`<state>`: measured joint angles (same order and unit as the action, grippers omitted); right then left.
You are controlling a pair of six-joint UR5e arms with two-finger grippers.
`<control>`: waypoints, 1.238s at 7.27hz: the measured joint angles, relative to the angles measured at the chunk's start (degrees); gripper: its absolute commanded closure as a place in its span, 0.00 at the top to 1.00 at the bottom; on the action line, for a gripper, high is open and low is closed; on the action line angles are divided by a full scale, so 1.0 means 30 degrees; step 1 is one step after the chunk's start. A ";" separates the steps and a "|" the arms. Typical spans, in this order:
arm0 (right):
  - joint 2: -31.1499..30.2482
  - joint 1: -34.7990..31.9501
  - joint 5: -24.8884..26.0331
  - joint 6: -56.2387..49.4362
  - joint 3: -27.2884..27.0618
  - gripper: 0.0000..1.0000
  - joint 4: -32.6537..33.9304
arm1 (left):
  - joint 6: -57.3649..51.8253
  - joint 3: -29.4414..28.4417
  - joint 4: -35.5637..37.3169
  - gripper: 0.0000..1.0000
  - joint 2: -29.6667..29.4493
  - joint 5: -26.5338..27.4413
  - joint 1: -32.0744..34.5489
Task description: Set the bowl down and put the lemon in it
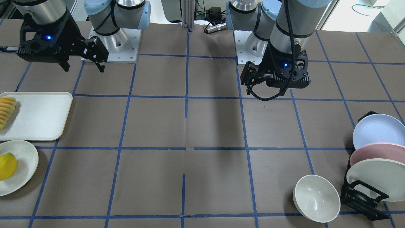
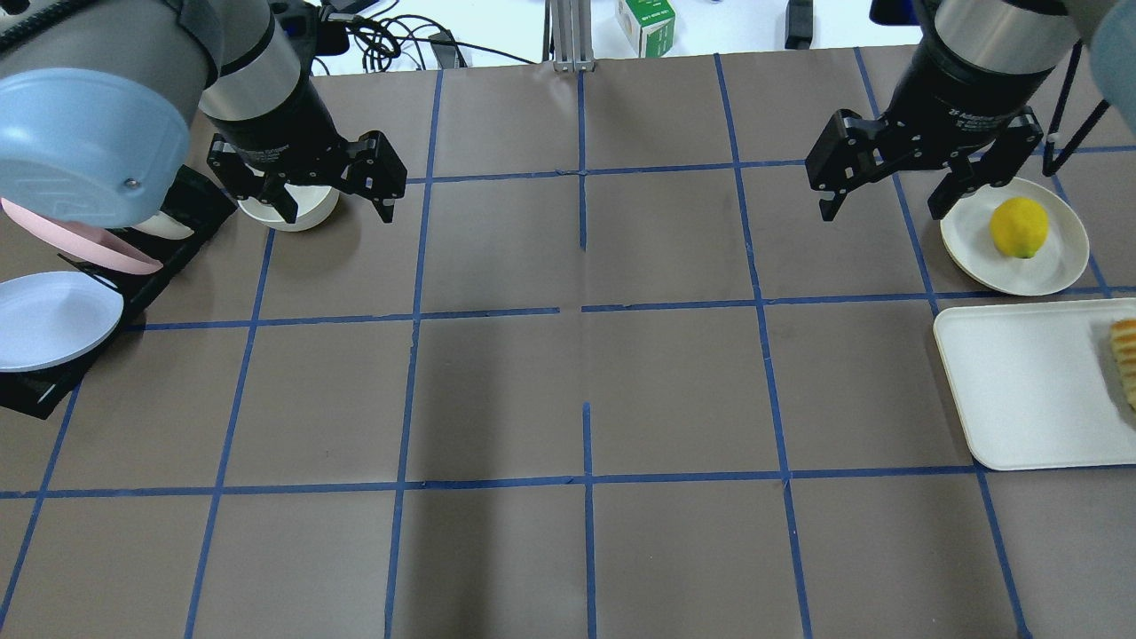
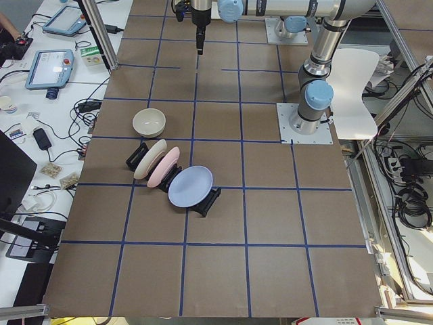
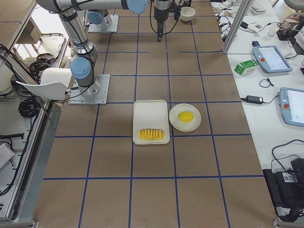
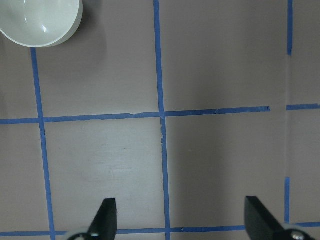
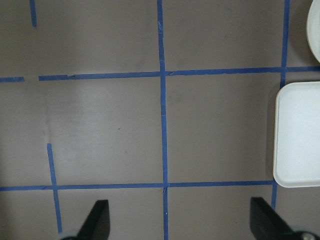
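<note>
The off-white bowl (image 1: 316, 198) stands upright and empty on the table beside the plate rack; it also shows in the overhead view (image 2: 306, 211), partly hidden behind my left gripper, and in the left wrist view (image 5: 40, 20). The yellow lemon (image 2: 1019, 227) lies on a shallow off-white plate (image 2: 1061, 266); it also shows in the front view (image 1: 7, 165). My left gripper (image 2: 337, 211) hangs open and empty high over the table, near the bowl. My right gripper (image 2: 880, 211) hangs open and empty, high and to the left of the lemon's plate.
A white rectangular tray (image 2: 1021, 390) holds ridged pale-orange sliced food (image 2: 1125, 359) beside the lemon's plate. A black rack (image 1: 364, 198) holds blue (image 1: 378, 129), pink and off-white plates on edge next to the bowl. Blue tape lines grid the brown table.
</note>
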<state>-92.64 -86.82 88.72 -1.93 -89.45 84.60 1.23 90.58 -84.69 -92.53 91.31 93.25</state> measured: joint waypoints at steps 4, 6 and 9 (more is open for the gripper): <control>0.0040 -0.0002 -0.0073 0.0591 -0.0009 1.00 0.0010 | -0.0115 -0.0226 0.0007 1.00 -0.0070 -0.0139 0.0003; 0.0176 0.0152 -0.0061 0.0495 -0.0041 1.00 0.0083 | -0.0180 -0.0279 0.0030 1.00 -0.0067 -0.0126 -0.0081; 0.1096 0.2896 0.0008 -0.0255 -0.0065 1.00 0.0753 | -0.1031 -0.0360 0.0690 0.99 -0.0354 -0.0060 -0.0591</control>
<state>-89.35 -78.13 88.75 -2.70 -89.64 86.86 -1.86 89.50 -82.62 -93.59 91.13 91.47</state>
